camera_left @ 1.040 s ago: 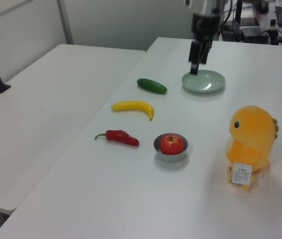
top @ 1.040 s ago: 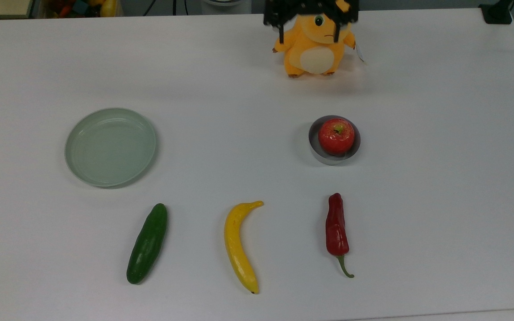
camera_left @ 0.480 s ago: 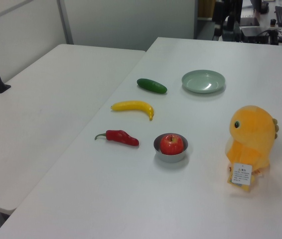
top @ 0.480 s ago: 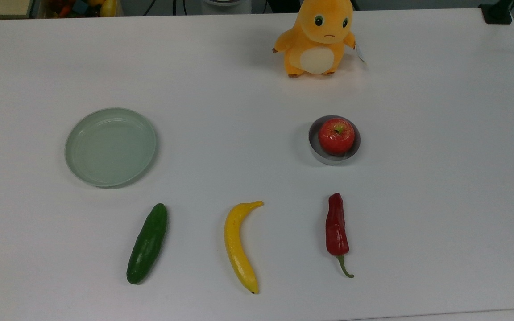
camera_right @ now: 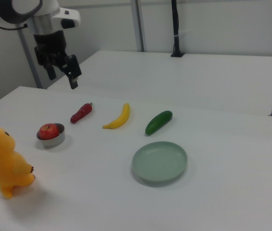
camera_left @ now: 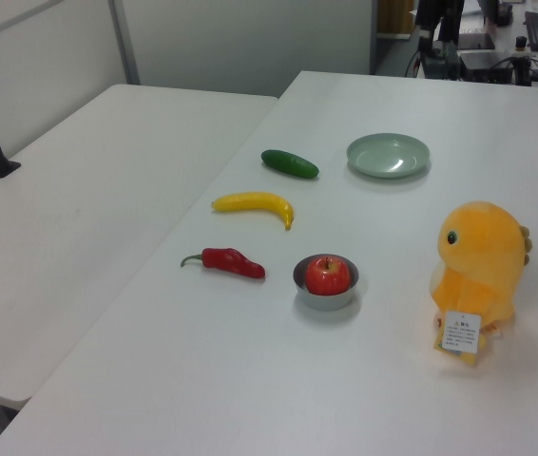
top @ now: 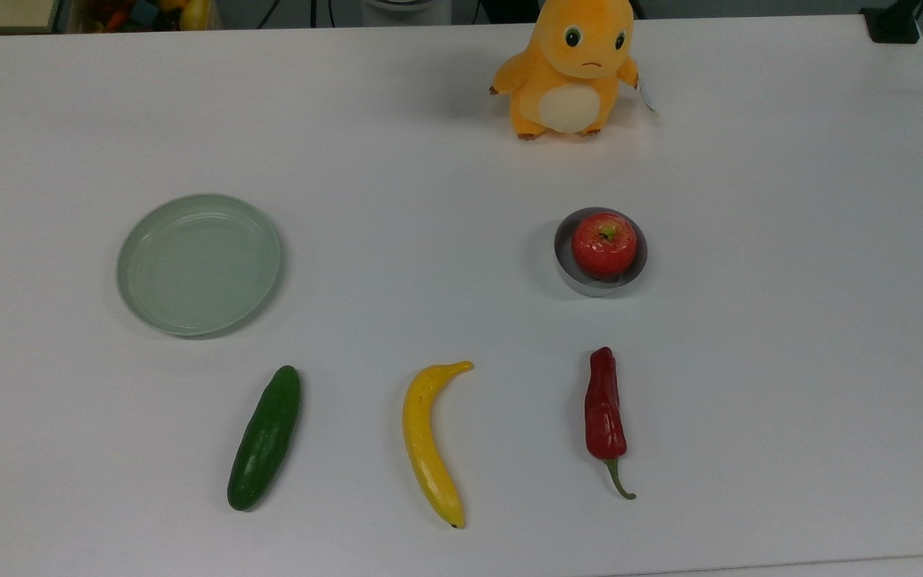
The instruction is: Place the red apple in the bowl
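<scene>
Red apple (top: 604,244) sits in bowl (top: 566,272), seemingly untouched.

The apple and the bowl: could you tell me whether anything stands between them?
No. The apple already sits inside the bowl. The gripper hangs empty above the table, apart from both.
</scene>
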Action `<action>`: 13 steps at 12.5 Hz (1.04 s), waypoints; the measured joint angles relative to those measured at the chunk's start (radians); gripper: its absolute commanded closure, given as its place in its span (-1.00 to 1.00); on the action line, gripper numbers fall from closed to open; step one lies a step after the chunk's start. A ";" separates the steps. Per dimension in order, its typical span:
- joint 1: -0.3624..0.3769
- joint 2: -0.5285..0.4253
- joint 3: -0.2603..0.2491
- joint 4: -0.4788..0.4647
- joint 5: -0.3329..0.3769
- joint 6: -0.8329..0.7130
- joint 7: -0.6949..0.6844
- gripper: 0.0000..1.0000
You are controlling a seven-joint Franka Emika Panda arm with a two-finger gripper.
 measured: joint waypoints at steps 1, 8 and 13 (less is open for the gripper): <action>-0.016 0.002 0.001 -0.001 0.008 0.000 -0.049 -1.00; 0.109 0.029 -0.120 -0.009 0.034 0.000 -0.131 -1.00; 0.040 0.033 -0.032 -0.009 0.004 0.000 -0.135 -1.00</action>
